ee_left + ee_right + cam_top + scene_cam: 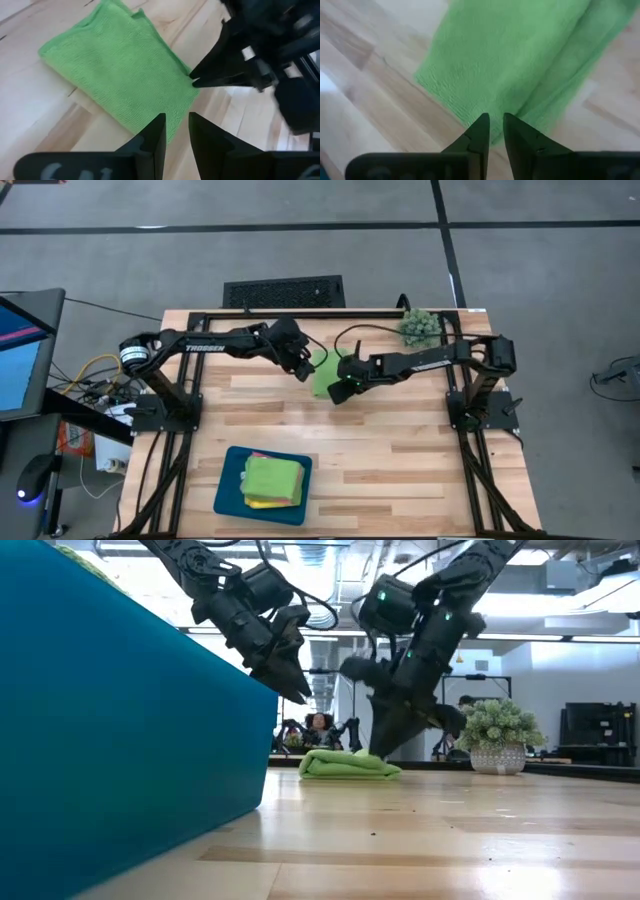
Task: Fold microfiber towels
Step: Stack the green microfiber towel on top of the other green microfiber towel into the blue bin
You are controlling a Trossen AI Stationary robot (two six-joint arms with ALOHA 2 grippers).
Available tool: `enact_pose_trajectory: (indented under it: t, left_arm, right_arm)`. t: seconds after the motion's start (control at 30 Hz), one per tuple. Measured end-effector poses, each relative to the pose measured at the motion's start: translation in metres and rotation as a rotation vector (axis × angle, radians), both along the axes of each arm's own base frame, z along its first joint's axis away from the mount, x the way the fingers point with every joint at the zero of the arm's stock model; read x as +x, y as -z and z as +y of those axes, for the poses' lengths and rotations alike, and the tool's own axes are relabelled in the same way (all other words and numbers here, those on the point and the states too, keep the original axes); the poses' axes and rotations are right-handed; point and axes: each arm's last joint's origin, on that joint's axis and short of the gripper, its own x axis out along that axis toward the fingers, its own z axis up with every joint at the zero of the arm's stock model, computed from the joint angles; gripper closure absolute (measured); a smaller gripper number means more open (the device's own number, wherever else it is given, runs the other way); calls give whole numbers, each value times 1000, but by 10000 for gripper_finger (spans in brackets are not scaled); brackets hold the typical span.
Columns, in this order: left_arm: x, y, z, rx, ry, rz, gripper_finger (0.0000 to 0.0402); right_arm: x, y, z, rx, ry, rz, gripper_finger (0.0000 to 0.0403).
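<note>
High view: folded lime green towel (322, 374) at table (400, 460) centre-far, between both grippers — left gripper (303, 369) hovering above and right gripper (338, 391) down at the towel's edge, each with fingers narrowly parted. Tray (228, 480) near-left holds stacked towels (273, 480).

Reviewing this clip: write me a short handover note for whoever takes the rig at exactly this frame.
Left gripper: raised above the green towel, fingers slightly apart, holding nothing.
Right gripper: tips down at the towel's edge, fingers nearly closed; no cloth visibly between them.
The towel lies folded on the table between the arms, near the plant.
Done: a stack of folded towels, green on top with yellow and pink edges below, sits in the teal tray.
Left: finish or tidy this towel's fold, probably then move it to the stack.
</note>
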Motion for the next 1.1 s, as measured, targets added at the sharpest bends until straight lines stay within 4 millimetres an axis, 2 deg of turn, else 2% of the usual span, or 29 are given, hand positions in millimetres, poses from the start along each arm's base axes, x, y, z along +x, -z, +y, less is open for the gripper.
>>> enact_pose_trajectory:
  t: [0.07,0.23,0.4,0.5,0.7,0.8,0.9,1.1]
  left_arm:
    - [2,0,-4,11,4,0,327]
    - [6,0,-14,42,11,9,327]
    - [1,-8,-12,-28,0,-25,327]
    - [-4,-18,-7,-70,7,-66,327]
    - [-16,-39,-4,-64,3,-137,327]
    - [-20,-48,-4,-39,-11,-161,327]
    - [-23,-53,-4,-6,-21,-170,327]
    - [-24,-51,-5,-2,-10,-150,327]
  right_arm:
    - [-3,-7,-2,-20,21,-4,325]
    - [-11,-9,-13,-72,50,56,326]
    - [-12,-10,-25,-27,16,30,314]
    - [-13,-9,-30,-11,25,33,281]
    - [-16,-9,-36,11,37,38,165]
    - [-16,-9,-42,6,70,29,123]
    - [-15,-4,-47,-17,108,36,103]
    - [-6,12,-51,41,145,6,100]
